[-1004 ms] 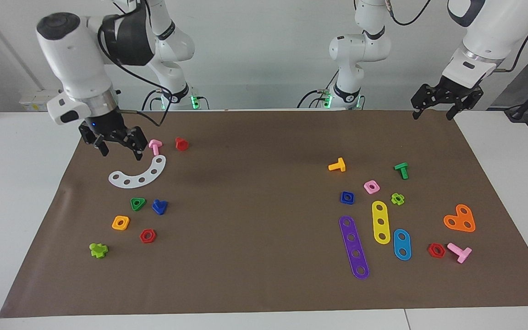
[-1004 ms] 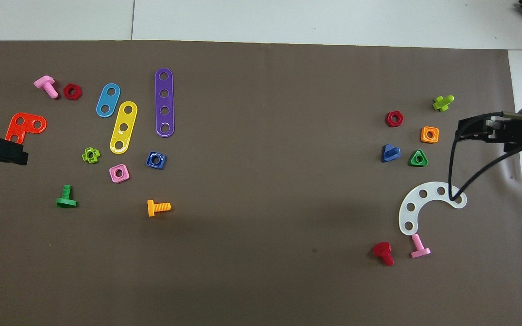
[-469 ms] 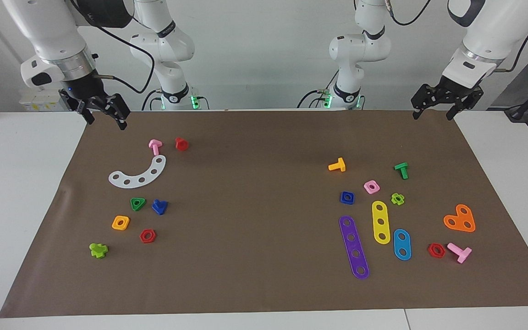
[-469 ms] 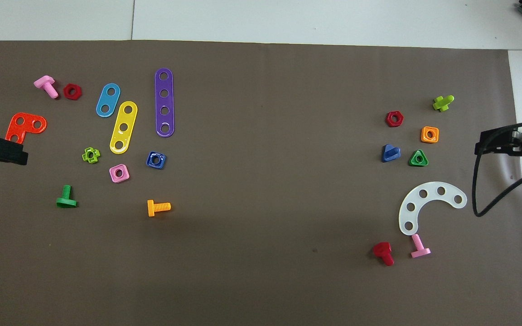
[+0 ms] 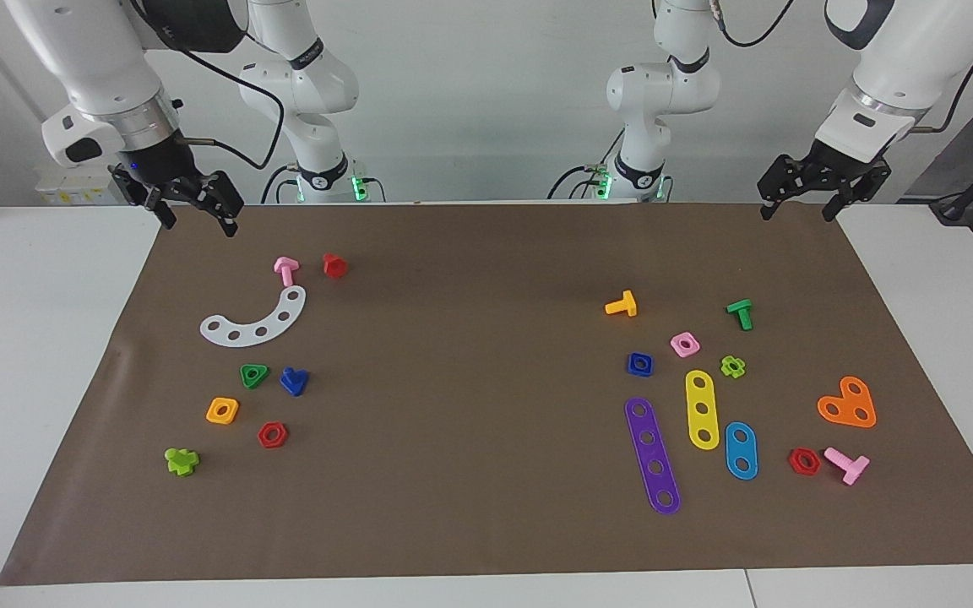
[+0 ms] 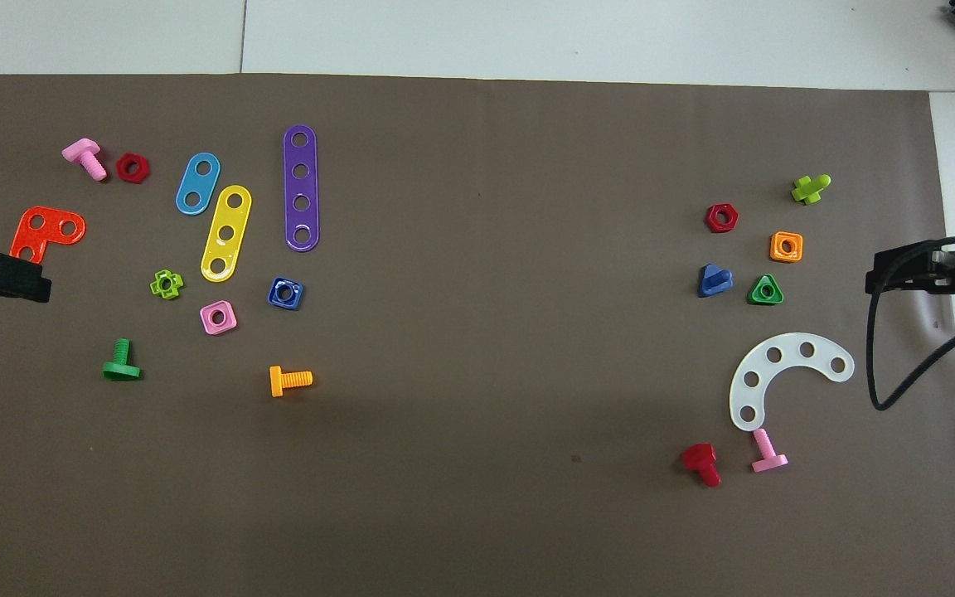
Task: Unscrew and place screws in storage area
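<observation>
The dark-blue bolt [image 5: 294, 380] with a triangular head lies on the brown mat toward the right arm's end, beside a green triangular nut [image 5: 254, 375]; it also shows in the overhead view [image 6: 714, 280]. The dark-blue square nut [image 5: 639, 364] lies apart from it toward the left arm's end, beside a pink square nut [image 5: 685, 344]; it also shows in the overhead view [image 6: 285, 293]. My right gripper [image 5: 198, 221] is open and empty, raised over the mat's corner by the robots. My left gripper [image 5: 796, 213] is open and empty, waiting over the mat's other corner by the robots.
A white arc plate [image 5: 254, 322], pink and red bolts, orange and red nuts and a lime bolt lie around the blue bolt. Purple [image 5: 652, 455], yellow and light-blue strips, an orange plate [image 5: 847, 404] and more bolts and nuts lie around the square nut.
My right gripper has risen from over the white arc plate and drawn back toward the robots' edge of the mat, empty. The left arm and all the parts have not moved.
</observation>
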